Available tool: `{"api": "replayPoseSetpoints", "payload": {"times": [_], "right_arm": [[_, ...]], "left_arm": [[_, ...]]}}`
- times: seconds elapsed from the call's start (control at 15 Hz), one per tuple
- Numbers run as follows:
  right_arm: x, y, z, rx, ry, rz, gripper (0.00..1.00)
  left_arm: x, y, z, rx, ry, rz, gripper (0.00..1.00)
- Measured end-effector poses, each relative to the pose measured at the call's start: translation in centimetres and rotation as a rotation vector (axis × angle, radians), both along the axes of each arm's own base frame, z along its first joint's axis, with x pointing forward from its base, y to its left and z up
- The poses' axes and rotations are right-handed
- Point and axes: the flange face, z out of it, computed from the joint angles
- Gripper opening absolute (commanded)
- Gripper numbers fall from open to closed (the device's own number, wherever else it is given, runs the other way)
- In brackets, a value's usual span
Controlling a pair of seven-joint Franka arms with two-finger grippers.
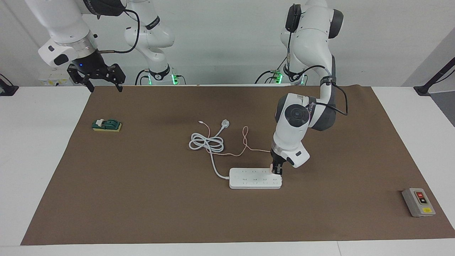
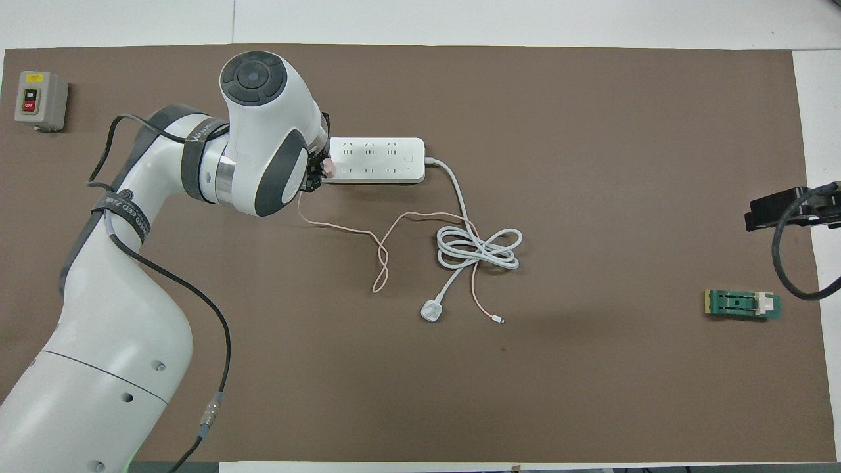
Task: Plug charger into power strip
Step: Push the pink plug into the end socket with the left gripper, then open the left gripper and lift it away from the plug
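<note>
Left gripper [image 1: 277,170] clamped on charger [image 2: 328,169], held over power strip [image 1: 254,181] end socket for insertion; right gripper [image 1: 103,84] parked wide open, upper left of facing view.

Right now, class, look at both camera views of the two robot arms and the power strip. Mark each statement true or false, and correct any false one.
1. The left gripper is shut on the charger at the power strip. True.
2. The charger is at the strip's end toward the right arm. False: it is at the end toward the left arm; the strip's own cord leaves the other end.
3. The right gripper is open and waits in the air over the table edge. True.
4. The grey button box sits on the power strip. False: it lies apart, at the mat's corner toward the left arm's end.
5. The white plug is in a socket. False: it lies loose on the mat.
</note>
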Motion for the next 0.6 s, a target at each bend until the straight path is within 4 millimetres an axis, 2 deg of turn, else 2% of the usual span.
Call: {"api": "replayPoseSetpoints", "payload": {"times": [0.07, 0.13, 0.2, 0.27, 0.4, 0.47, 0.6], "right_arm": [[0.0, 0.1, 0.0, 0.0, 0.0, 0.001, 1.0], [0.0, 0.2, 0.0, 0.0, 0.0, 0.003, 1.0], [0.0, 0.2, 0.0, 0.0, 0.0, 0.004, 1.0], [0.0, 0.2, 0.0, 0.0, 0.0, 0.004, 1.0], [0.0, 0.2, 0.0, 0.0, 0.0, 0.004, 1.0], [0.0, 0.2, 0.0, 0.0, 0.0, 0.004, 1.0], [0.0, 0.2, 0.0, 0.0, 0.0, 0.004, 1.0]], "left_arm": [[0.0, 0.0, 0.0, 0.001, -0.001, -0.001, 0.05], [0.0, 0.0, 0.0, 0.001, -0.001, -0.001, 0.41], [0.0, 0.0, 0.0, 0.001, -0.001, -0.002, 0.94], [-0.1, 0.0, -0.6, 0.004, 0.002, -0.025, 1.0], [-0.2, 0.0, -2.9, 0.01, 0.013, -0.047, 1.0], [-0.2, 0.0, -3.3, 0.012, 0.016, -0.049, 1.0], [0.1, 0.2, -2.4, 0.009, 0.003, -0.052, 1.0]]}}
